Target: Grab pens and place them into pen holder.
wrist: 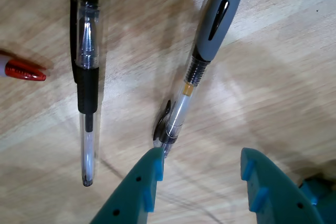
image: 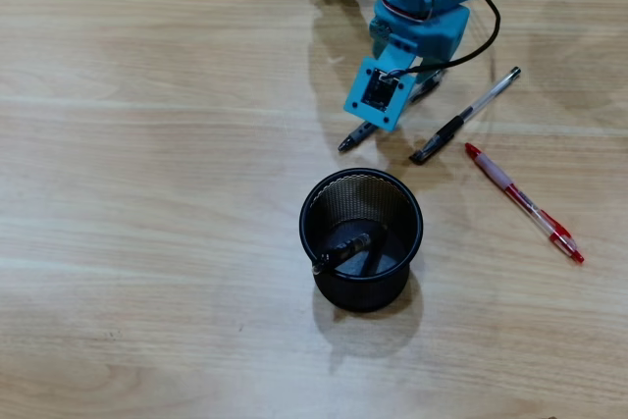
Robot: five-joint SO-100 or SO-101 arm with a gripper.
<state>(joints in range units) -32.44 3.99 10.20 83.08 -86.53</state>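
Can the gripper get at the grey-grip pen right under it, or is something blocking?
Probably yes: the gripper is open, the grey-grip pen lies just off its left finger, nothing between.

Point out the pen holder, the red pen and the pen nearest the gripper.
pen holder [image: 306, 205], overhead view, on its black rim at the left.
red pen [image: 521, 200], overhead view, mid-barrel.
grey-grip pen [wrist: 214, 22], wrist view, on the grey grip.
gripper [wrist: 201, 171], wrist view, between its teal fingertips.

We see a teal gripper [wrist: 202, 169], a black mesh cup [image: 361, 239], a red-and-clear pen [image: 523, 202], a clear-and-black pen [wrist: 86, 82], and a light wood-grain table [image: 147, 193].
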